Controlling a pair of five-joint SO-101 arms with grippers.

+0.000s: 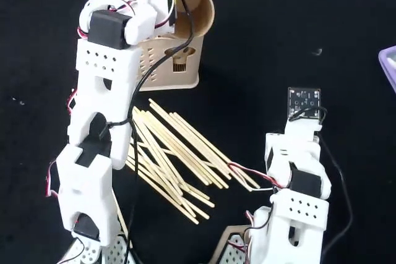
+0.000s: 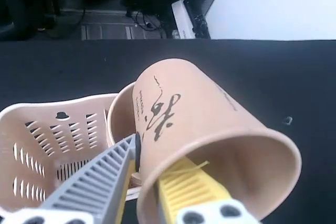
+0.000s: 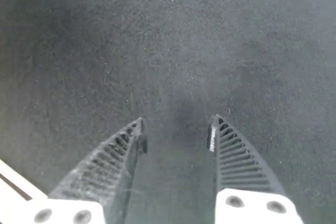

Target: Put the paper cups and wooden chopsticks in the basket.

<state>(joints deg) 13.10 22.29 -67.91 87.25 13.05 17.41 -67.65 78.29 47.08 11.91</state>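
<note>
Tabletop [image 1: 278,41] black, chopsticks [image 1: 162,153] strewn, wall [image 2: 273,3] white

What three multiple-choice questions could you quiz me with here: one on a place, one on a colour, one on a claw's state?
1. Where do the pale wooden chopsticks lie?
A. In the beige slotted basket
B. Loose on the black table
C. In a claw

2. What colour is the round paper cup in the left claw?
A. Brown
B. White
C. Blue

3. How is the right claw?
A. Shut on a chopstick
B. Open, holding nothing
C. Shut on a cup

Answers:
1 B: they sit in a pile on the table beside the basket.
2 A: the cup looks brown in both the high and left wrist views.
3 B: its fingers stand apart over bare table.
</note>
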